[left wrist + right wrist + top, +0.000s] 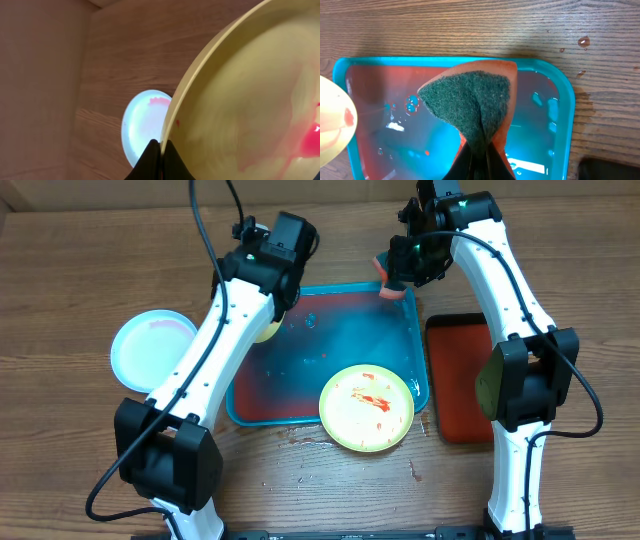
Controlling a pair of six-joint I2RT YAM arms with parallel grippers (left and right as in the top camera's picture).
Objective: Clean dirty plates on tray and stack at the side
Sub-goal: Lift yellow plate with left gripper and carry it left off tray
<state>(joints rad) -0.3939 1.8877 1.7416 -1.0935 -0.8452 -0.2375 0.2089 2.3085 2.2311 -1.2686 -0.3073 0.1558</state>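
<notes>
The teal tray (258,395) lies mid-table with a wet, reddish floor; it also shows in the right wrist view (560,95). A pale yellow-green plate (366,407) with red smears rests on its front right corner. My left gripper (161,150) is shut on the rim of a second pale yellow-green plate (240,100), held tilted over the tray's left side (266,330). The light blue plate (150,348) lies on the table to the left, with a faint pink smear. My right gripper (479,145) is shut on an orange sponge with a green scouring face (470,100), above the tray's back right corner (392,288).
A dark red, black-rimmed tray (462,380) lies right of the teal tray. Water drops sit on the wood table beside and in front of the teal tray. A cardboard wall runs along the back edge.
</notes>
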